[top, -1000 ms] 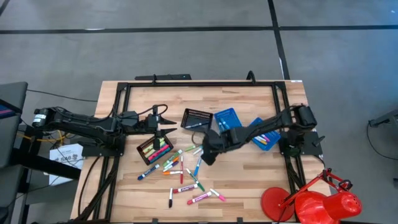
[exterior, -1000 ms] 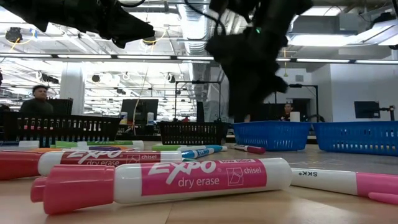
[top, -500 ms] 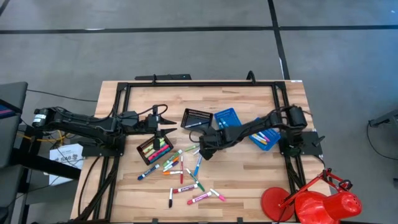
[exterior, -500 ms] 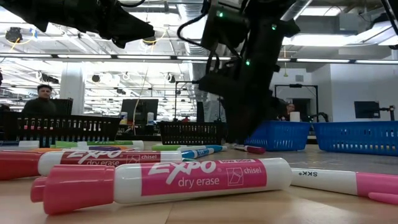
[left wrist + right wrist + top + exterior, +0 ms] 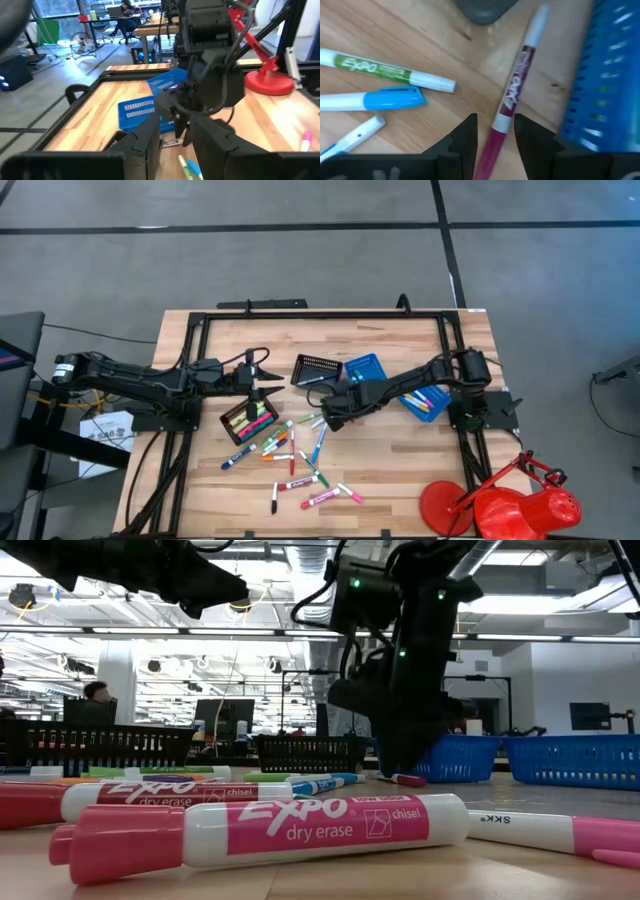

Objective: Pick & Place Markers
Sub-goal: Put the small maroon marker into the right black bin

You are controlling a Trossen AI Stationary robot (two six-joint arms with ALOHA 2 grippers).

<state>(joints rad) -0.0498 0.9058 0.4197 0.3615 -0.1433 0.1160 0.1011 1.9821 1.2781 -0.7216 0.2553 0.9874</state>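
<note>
Several markers [image 5: 290,455] in pink, green, blue, orange and red lie scattered on the wooden table. One dark pink marker [image 5: 512,95] lies beside a blue tray [image 5: 610,75]. My right gripper [image 5: 495,137] points down over it, open. One finger stands on each side of the marker's lower end, and I see no touch. In the low view that gripper [image 5: 400,768] hangs just above this marker [image 5: 402,780]. My left gripper [image 5: 262,377] hovers open and holds nothing, above a black tray [image 5: 250,420] that has markers in it.
A black mesh tray [image 5: 316,370] and a blue tray [image 5: 364,367] stand mid-table. A second blue tray [image 5: 425,402] with markers stands to the right. A red lamp [image 5: 500,505] sits at the near right corner. A black frame [image 5: 300,315] borders the table.
My right gripper has come down toward the dark pink marker by the blue tray. It shifted a little toward the table's far side and rolled at the wrist as it sank. Its fingers now straddle the marker. The markers have not moved.
</note>
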